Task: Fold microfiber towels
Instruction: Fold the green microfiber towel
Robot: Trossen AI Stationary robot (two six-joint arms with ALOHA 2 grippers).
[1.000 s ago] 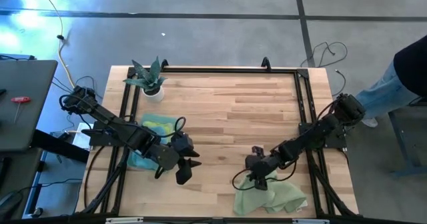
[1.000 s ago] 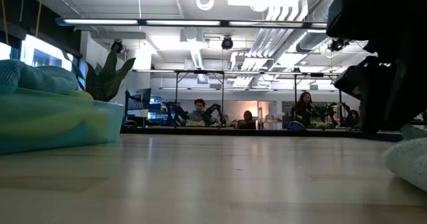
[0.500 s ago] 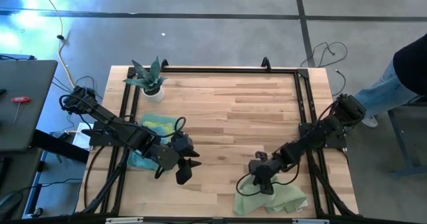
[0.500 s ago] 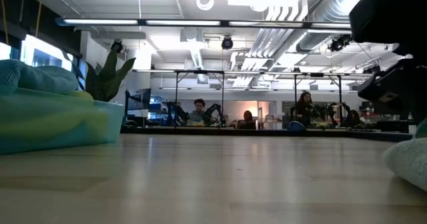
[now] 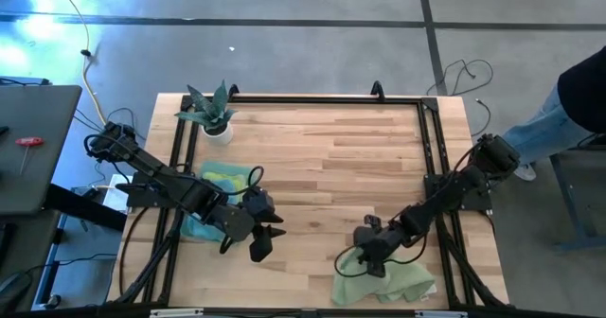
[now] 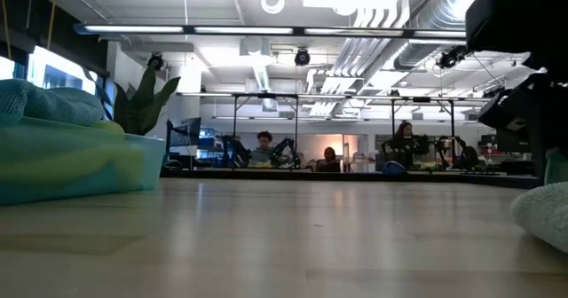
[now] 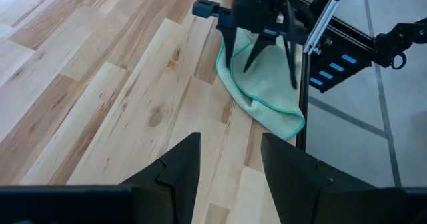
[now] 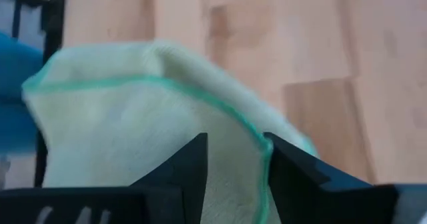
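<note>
While your left gripper (image 5: 265,231) has not moved over the last second, the right one has done all the changing, so read the table from the left edge across. At the far left the small potted plant (image 5: 212,113) stands near the back corner, well clear of any work. Just in front of it lies the stack of waiting towels (image 5: 220,180) — yellow and blue showing from above, partly under the left arm — and in the low view that same pile fills the left side. The left gripper hangs just past that pile over bare wood, its fingers (image 7: 179,165) partly open and holding nothing. Moving right, the middle of the wooden table (image 5: 322,157) holds nothing. Then comes the right gripper (image 5: 371,254), which a second ago sat a little farther back and has since slid toward the front edge low over the pale green towel (image 5: 388,282); its fingers (image 8: 190,163) are parted with the teal-edged hem lying between them, not yet pinched. I judge this to be the reach for a first grasp, so the fold itself has hardly begun. The towel lies rumpled at the front right corner, close to the table's black frame (image 5: 443,181) — watch that rail and the edge when you lift. A person (image 5: 576,110) stands beyond the right side, off the table.
</note>
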